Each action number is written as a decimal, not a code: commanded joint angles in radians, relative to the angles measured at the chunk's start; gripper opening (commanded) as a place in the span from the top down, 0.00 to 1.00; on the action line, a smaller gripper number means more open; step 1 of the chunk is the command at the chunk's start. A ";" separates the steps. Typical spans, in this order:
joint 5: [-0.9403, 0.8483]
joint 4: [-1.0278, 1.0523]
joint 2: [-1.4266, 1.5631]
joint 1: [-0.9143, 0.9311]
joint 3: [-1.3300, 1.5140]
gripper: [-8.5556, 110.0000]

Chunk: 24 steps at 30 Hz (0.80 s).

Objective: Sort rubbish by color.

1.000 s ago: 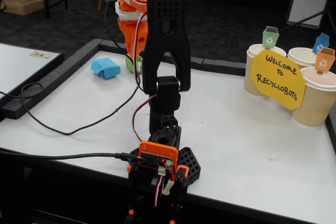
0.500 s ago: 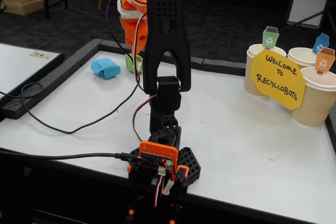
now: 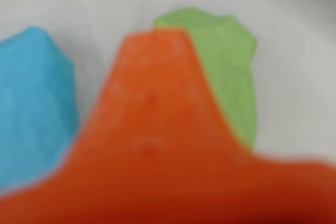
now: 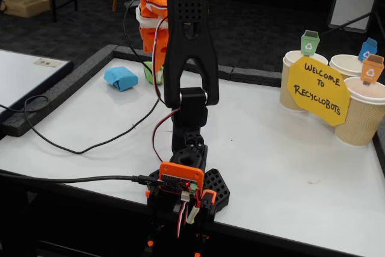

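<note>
White tabletop (image 4: 289, 148) spreads beneath me. My gripper (image 3: 157, 38) hovers low over the far edge, the green wad (image 3: 231, 72) just behind my orange finger (image 3: 152, 108) and the blue wad (image 3: 31, 103) to its left in the wrist view. My jaws stand part open. I should centre on green before closing.

Wrist view heavily blurred; fixed view sharp, evenly lit.

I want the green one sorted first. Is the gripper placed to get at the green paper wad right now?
Probably yes: in the wrist view the gripper sits right in front of the green paper wad, nothing between them; the blue paper wad lies apart, to the left.
</note>
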 commanded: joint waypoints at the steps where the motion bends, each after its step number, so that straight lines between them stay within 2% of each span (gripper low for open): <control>1: -0.006 0.002 0.040 0.005 -0.143 0.68; 9: -0.006 -0.005 0.014 0.014 -0.129 0.65; 24: -0.006 -0.038 -0.058 0.048 -0.129 0.67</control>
